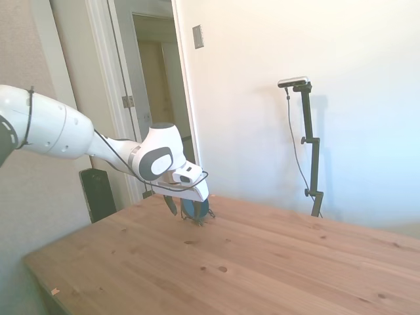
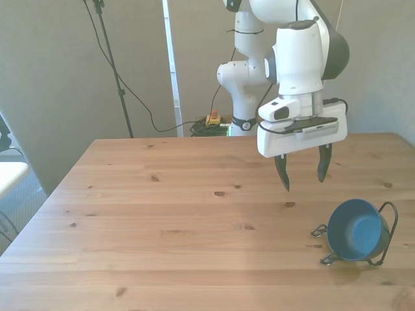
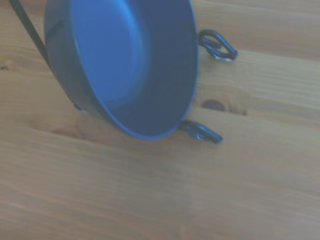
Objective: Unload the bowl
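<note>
Standing on edge: the bowl [image 2: 355,229] sits tipped up in a thin black wire rack [image 2: 382,234], its blue hollow facing the front view's left, so the rack props it and keeps it from rolling
Bowl position: near the desk's front edge toward the front view's right; the rack's looped feet rest on the wood beside and under it
Tool: the tool [image 2: 303,173] hangs above the desk with its two dark fingers spread apart and nothing between them, behind the bowl and apart from it
Why so held: my guess is the spread fingers are ready to straddle the bowl's raised rim and lift it clear of the wire
Wrist view: the bowl [image 3: 131,62] fills the frame's upper left close by, rim and two wire loops showing
Desk: pale knotty wooden planks [image 2: 168,214]
Room: plain light walls, an open doorway [image 1: 154,85] behind the arm in the side view, cables on the floor
</note>
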Robot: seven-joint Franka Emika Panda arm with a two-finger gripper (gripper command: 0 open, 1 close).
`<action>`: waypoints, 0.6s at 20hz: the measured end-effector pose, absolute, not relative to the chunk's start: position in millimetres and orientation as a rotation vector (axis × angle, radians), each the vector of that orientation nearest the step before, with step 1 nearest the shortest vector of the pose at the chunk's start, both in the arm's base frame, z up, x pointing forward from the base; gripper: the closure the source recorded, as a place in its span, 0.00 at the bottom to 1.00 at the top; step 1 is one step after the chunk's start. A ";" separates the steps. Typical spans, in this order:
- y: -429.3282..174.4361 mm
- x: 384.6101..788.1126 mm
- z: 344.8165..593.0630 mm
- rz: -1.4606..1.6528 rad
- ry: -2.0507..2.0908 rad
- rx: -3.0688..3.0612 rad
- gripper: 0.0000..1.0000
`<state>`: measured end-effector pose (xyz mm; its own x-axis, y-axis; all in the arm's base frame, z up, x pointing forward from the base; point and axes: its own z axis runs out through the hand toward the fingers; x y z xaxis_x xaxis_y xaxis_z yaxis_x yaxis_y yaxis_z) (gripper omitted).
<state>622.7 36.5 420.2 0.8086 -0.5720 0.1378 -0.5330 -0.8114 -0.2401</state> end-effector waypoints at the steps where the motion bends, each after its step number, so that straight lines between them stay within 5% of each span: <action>1: 40.5 631.0 417.1 -0.305 0.849 -2.808 0.00; 7: 69.3 669.3 403.0 -0.309 0.747 -2.824 0.00; 12: 86.9 678.8 420.9 -0.386 0.573 -2.822 0.00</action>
<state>678.8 86.9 420.9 0.8884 -0.4090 0.2084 -0.3467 -0.8954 -0.2795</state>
